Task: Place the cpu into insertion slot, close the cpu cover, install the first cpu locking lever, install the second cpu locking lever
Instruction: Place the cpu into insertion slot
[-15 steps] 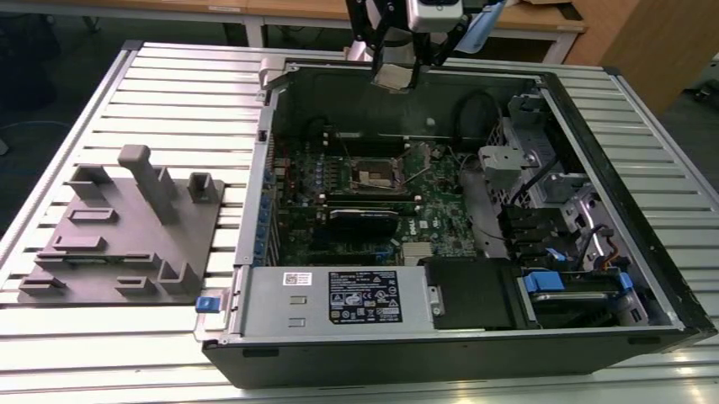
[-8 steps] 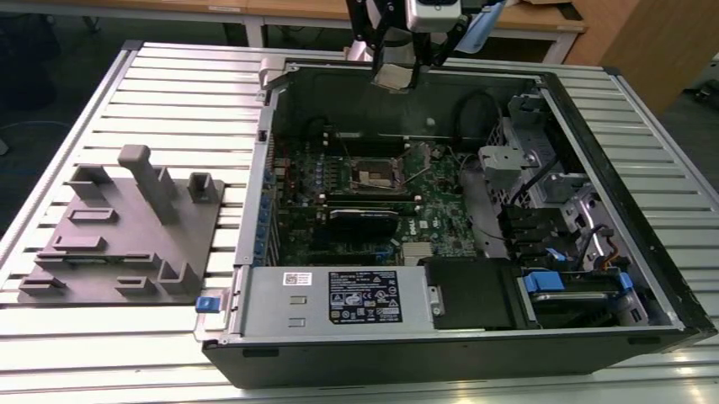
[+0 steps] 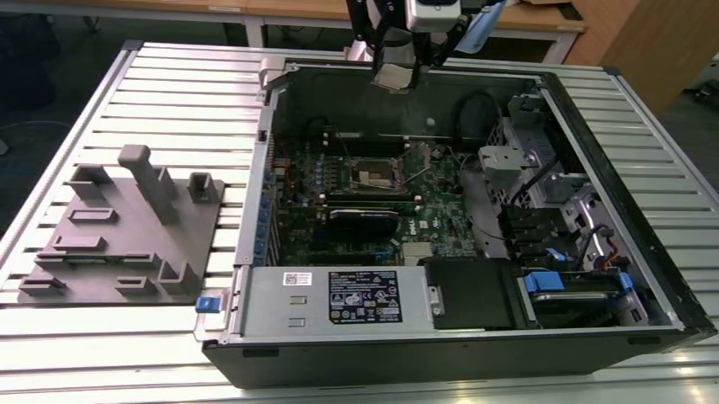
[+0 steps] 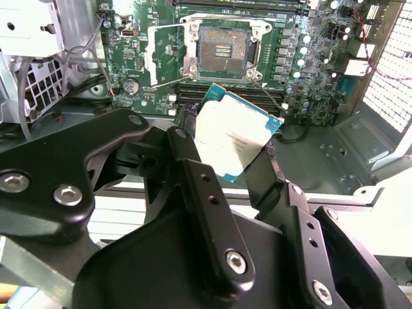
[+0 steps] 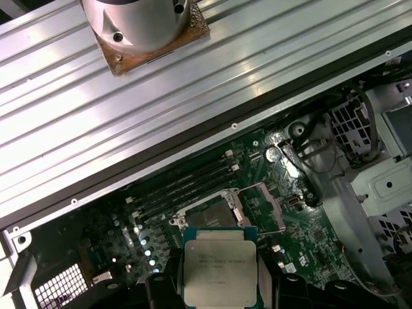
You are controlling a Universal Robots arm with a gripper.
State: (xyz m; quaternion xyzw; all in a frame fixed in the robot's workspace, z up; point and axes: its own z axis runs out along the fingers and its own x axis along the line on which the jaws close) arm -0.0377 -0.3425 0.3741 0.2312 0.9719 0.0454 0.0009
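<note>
My gripper [image 3: 396,74] hangs over the far wall of the open computer case [image 3: 252,210], shut on the cpu [image 4: 233,135], a flat square chip with a silver-grey top. Black fingers [image 4: 188,154] clamp two opposite edges of the cpu [image 5: 219,267]. The insertion slot [image 3: 379,174] lies bare on the green board, well below and nearer than the chip. In both wrist views its pale grid [image 4: 222,50] is uncovered. The cpu cover [image 4: 166,53] is swung open beside the insertion slot [image 5: 209,212]. Thin wire levers [image 4: 168,82] stand loose at the socket's sides.
A power supply box [image 3: 337,296] with a black label fills the case's near side. Drive cages and cables [image 3: 561,210] crowd the exterior view's right. A black card [image 3: 362,220] and memory slots [image 4: 238,5] flank the socket. A grey fixture block [image 3: 124,227] sits on the slatted table.
</note>
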